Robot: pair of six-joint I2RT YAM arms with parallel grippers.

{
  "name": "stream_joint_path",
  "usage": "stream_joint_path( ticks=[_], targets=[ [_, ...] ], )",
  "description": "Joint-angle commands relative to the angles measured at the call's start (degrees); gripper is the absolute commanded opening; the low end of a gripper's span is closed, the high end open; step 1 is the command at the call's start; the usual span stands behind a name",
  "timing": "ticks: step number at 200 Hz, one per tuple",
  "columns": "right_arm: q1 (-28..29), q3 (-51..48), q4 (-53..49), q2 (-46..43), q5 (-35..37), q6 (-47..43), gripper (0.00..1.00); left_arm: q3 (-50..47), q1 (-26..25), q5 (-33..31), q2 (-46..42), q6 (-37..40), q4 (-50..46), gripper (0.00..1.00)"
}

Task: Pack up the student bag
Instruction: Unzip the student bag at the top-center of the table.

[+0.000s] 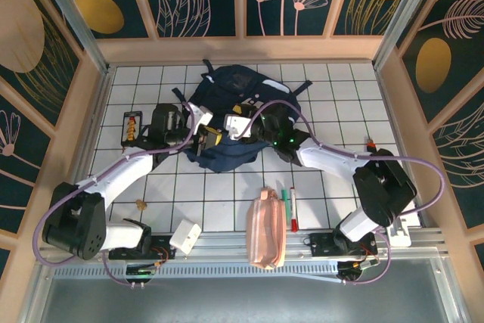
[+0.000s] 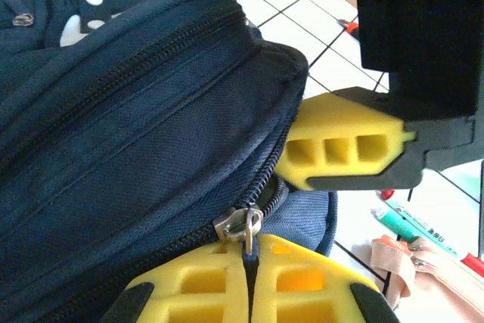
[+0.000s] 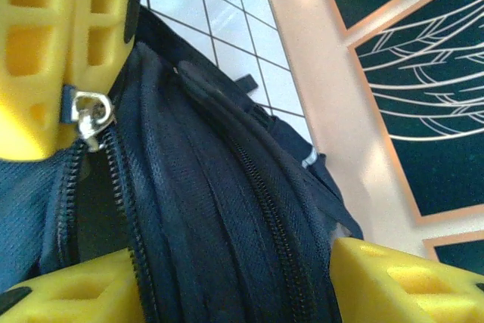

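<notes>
The student bag point(image 1: 227, 88), a navy backpack, lies at the table's middle back. My left gripper point(image 1: 210, 140) is at the bag's near edge. It point(image 2: 248, 251) is shut on the cloth tab of the metal zipper pull point(image 2: 239, 225), its yellow fingers pressed together. From the right, my right gripper point(image 1: 231, 134) meets the same edge. In the right wrist view it point(image 3: 234, 277) stands open, with a thick fold of the bag point(image 3: 227, 187) and its zipper between the wide-set fingers. The left gripper's fingers point(image 3: 45, 51) and the zipper pull point(image 3: 92, 115) show at upper left there.
A pink pencil pouch point(image 1: 267, 225) lies near the front edge, with pens point(image 1: 291, 206) beside it. A white box point(image 1: 185, 236) sits front left and a black case point(image 1: 132, 126) at the left. Wooden walls point(image 1: 87, 104) ring the tiled table point(image 1: 340, 96).
</notes>
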Motion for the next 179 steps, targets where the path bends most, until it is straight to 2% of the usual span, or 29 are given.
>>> stream_joint_path(
  ticks=[1, 8, 12, 15, 21, 50, 80, 96, 116, 133, 163, 179],
  targets=[
    [2.50, 1.54, 3.31, 3.56, 7.45, -2.60, 0.51, 2.90, -2.25, 8.09, -0.30, -1.75, 5.99, 0.00],
    [3.10, 1.29, 4.16, 3.90, 9.30, -3.80, 0.35, 2.95, -2.24, 7.81, -0.37, -2.33, 6.53, 0.00],
    [3.22, 1.04, 4.77, 4.01, 10.29, -4.28, 0.19, 2.99, -2.26, 7.41, -0.51, -2.56, 6.65, 0.00],
    [3.36, 0.87, 5.19, 3.98, 10.92, -4.59, 0.11, 3.11, -2.26, 6.87, -0.66, -2.71, 6.62, 0.00],
    [3.19, 0.43, 6.12, 3.74, 11.69, -5.06, 0.00, 3.29, -2.26, 5.77, -0.93, -2.87, 6.38, 0.00],
    [-0.15, -3.04, 6.25, -1.35, 8.26, -5.70, 0.00, 5.65, -1.55, -0.16, -1.26, -1.05, 0.87, 0.00],
    [-8.90, -7.22, 4.37, -10.33, -11.15, -2.62, 0.00, 6.20, 4.35, -3.36, -1.94, -0.26, -1.52, 0.00],
    [-11.63, -9.46, 7.00, -13.35, -16.09, -1.93, 0.00, 5.89, 7.21, -4.30, -2.87, 1.11, -1.36, 0.00],
    [-16.57, -9.67, 7.99, -15.01, -22.50, 0.97, 0.00, 5.52, 7.70, -7.96, -2.51, 7.01, -1.45, 0.00],
    [-19.15, -10.58, 6.79, -16.33, -29.01, -3.09, 0.00, 4.95, 8.57, -10.12, 0.05, 10.11, -1.01, 0.00],
    [-21.94, -11.15, 2.99, -17.24, -32.12, -4.31, 0.00, 3.41, 9.82, -12.67, 4.31, 10.31, 4.08, 0.00],
    [-21.18, -10.43, 0.00, -16.54, -29.32, -5.30, 0.02, 4.58, 9.78, -8.06, 4.43, 6.27, 6.21, 0.00]
  ],
)
